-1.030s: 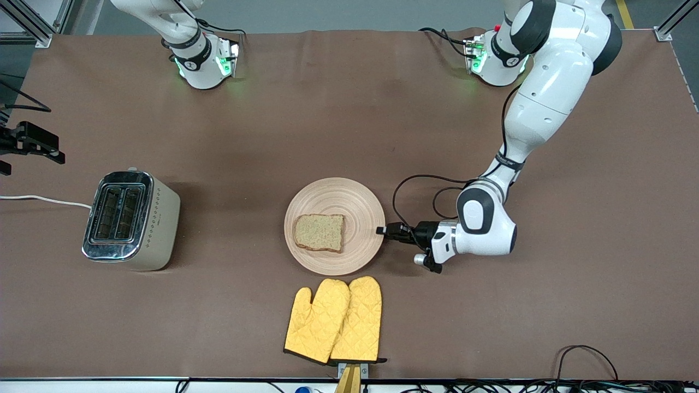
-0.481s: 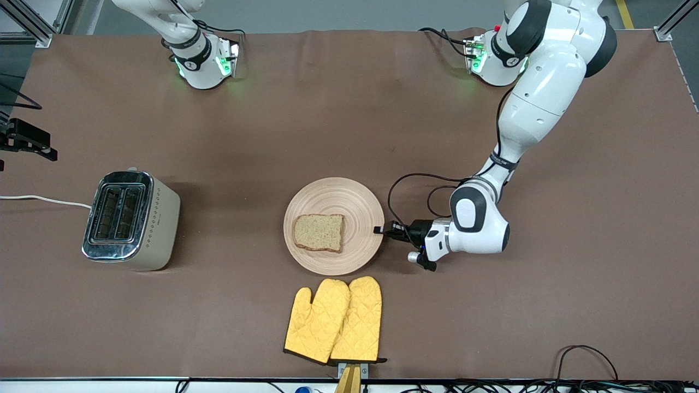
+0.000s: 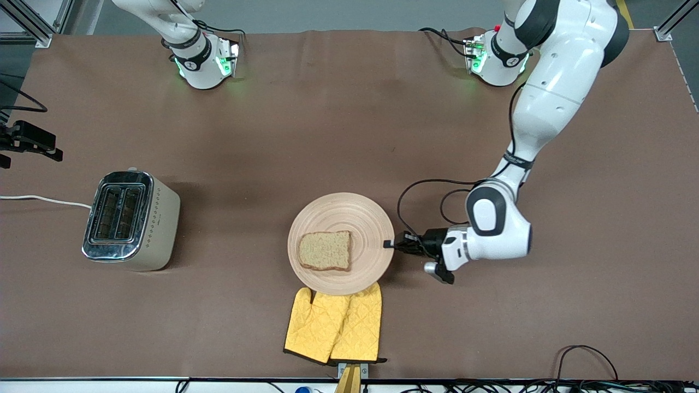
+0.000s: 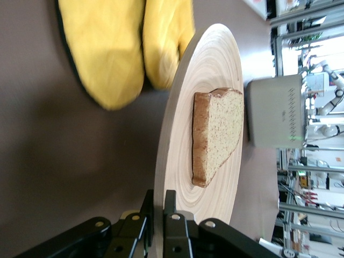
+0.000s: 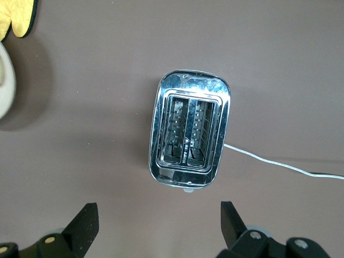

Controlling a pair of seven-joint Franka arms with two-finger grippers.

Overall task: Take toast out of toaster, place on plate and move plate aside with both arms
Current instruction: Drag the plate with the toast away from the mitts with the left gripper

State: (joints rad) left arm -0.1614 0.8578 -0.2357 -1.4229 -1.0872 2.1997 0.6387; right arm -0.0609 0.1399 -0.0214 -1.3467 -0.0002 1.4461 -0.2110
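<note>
We hold the plate (image 3: pixel 341 218) rim at its 3 o'clock with the left gripper (image 3: pixel 389 244), jaws clamped. Keep it level so the toast (image 3: pixel 325 250) stays put, clearing the mitts (image 3: pixel 333 330). The right gripper (image 5: pixel 158 223), jaws open, waits above the toaster (image 3: pixel 131 219).

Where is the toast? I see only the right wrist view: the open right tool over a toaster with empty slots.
Observer: The toast lies flat on the plate.
Operator: Is anything holding that plate?
Observer: Yes, the left tool is shut on its rim, at the side toward the left arm's end of the table.
Operator: What lies near the plate?
Observer: Its edge nearest the front camera is over the tips of the yellow oven mitts; I cannot tell whether they touch.
</note>
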